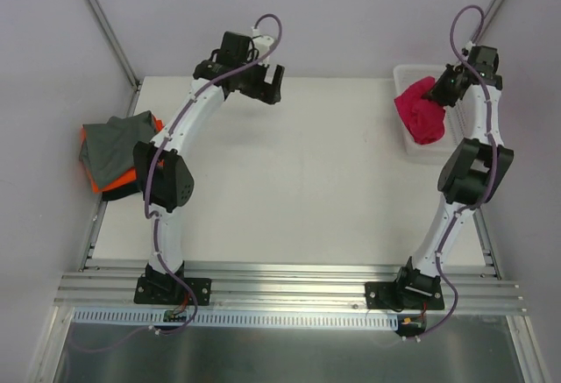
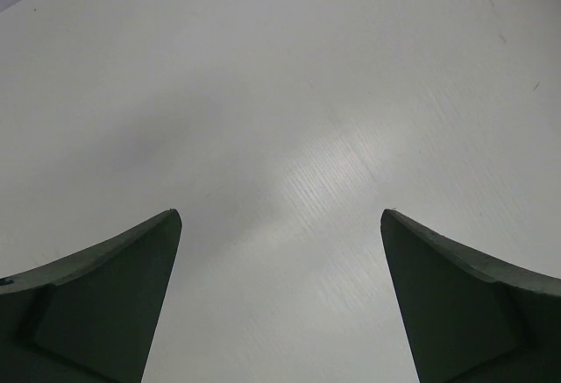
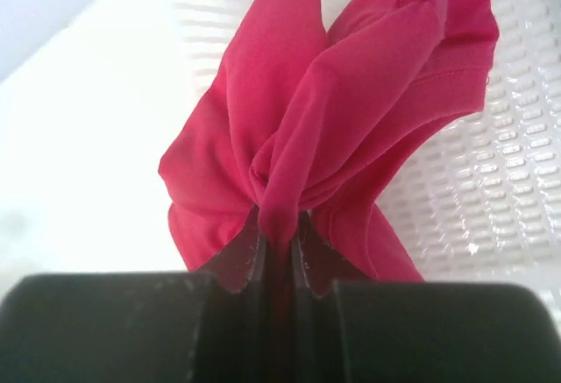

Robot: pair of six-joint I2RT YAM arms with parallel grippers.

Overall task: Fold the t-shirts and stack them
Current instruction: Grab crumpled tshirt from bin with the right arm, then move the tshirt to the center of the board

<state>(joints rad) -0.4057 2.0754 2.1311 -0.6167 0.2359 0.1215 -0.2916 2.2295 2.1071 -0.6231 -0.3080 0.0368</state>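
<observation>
A bunched magenta-pink t-shirt (image 1: 419, 113) hangs over the white mesh basket (image 1: 406, 76) at the back right. My right gripper (image 1: 436, 94) is shut on a fold of it, and the wrist view shows the cloth (image 3: 351, 94) pinched between the two fingers (image 3: 280, 234). At the table's left edge, grey (image 1: 118, 142) and orange (image 1: 118, 180) t-shirts lie stacked, with something dark under them. My left gripper (image 1: 266, 85) hovers open over the bare table at the back left; nothing lies between its fingers (image 2: 105, 295).
The basket wall (image 3: 517, 155) stands right behind the pink cloth. Metal frame posts (image 1: 101, 19) rise at the back corners. An aluminium rail (image 1: 289, 291) runs along the near edge by both arm bases.
</observation>
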